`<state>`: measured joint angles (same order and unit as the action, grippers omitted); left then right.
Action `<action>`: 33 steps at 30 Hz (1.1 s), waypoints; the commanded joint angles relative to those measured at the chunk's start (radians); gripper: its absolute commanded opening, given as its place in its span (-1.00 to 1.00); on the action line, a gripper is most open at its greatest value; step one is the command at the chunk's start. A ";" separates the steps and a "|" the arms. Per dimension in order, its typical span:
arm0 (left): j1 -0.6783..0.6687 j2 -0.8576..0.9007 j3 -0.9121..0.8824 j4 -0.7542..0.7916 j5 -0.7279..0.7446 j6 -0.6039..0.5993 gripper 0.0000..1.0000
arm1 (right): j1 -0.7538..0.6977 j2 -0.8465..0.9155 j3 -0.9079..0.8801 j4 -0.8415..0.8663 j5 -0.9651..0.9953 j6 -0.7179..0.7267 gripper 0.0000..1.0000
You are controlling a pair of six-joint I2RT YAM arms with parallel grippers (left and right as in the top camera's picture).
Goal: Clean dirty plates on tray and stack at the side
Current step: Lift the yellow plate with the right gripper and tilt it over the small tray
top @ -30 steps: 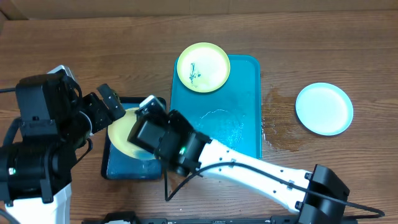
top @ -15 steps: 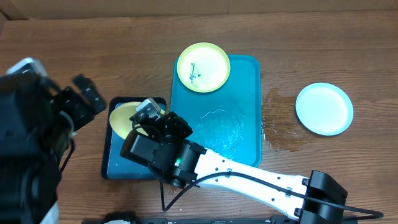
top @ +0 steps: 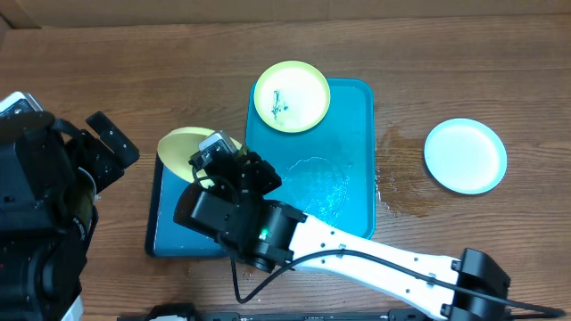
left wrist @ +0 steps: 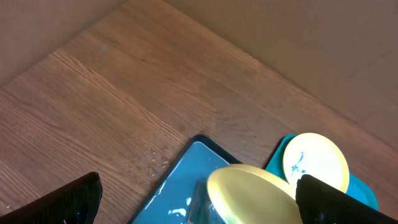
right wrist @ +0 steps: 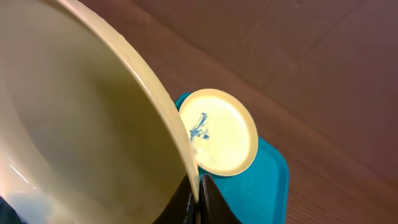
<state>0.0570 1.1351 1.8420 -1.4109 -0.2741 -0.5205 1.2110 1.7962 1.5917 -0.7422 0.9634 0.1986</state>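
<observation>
My right gripper is shut on the rim of a pale yellow-green plate. It holds that plate tilted over the far end of the small dark-rimmed tray. A second yellow-green plate with a dark smear lies on the far left corner of the turquoise tray, overhanging its rim. On the bare wood at the right rests a pale blue plate. My left gripper stands wide open at the left, apart from the held plate, with nothing between its fingers.
Water lies in the small tray under the held plate. The turquoise tray has a film of water in its middle. A wet patch darkens the wood between it and the blue plate.
My left arm has drawn back to the left, away from the plate. The right gripper has carried the yellow-green plate toward the far end of the small tray and tilted it.
</observation>
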 commanded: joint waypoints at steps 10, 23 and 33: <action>0.003 0.056 0.012 0.000 -0.021 0.004 0.99 | 0.042 -0.113 0.026 0.047 0.058 -0.125 -0.92; 0.003 0.162 0.012 0.000 -0.021 0.004 0.99 | 0.042 -0.113 0.026 0.050 0.084 -0.124 -0.92; 0.003 0.248 0.012 0.031 -0.020 0.004 1.00 | 0.042 -0.113 0.026 0.045 0.113 -0.124 -0.92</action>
<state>0.0570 1.3579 1.8420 -1.4090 -0.2745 -0.5205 1.2518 1.7138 1.5917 -0.7033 1.0386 0.0734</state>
